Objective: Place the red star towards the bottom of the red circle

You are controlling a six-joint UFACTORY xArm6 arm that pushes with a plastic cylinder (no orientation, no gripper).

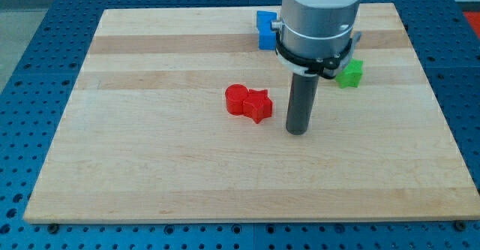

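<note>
A pale wooden board [150,160], the working surface, lies on a blue perforated bench [30,55]. Near the middle of the surface, slightly toward the view's left, sits a red plastic circle block [236,99]. Touching it on the view's right is a red plastic star block [259,105], lying only slightly lower than the circle. Just beside the star, on the view's right and apart from it, my tip [298,132] rests on the surface below a straight dark rod. This end effector has no jaws to open or close and holds nothing. Farther toward the view's top, a blue plastic block [265,29] shows partly behind the arm's grey housing, its shape unclear. To the right of the rod sits a green plastic star block [349,73].

The task seems partly done: the star touches the circle but sits beside rather than below it. The next move likely calls for bringing my tip round above the star's right side, then pushing it down and leftward without disturbing the circle.
</note>
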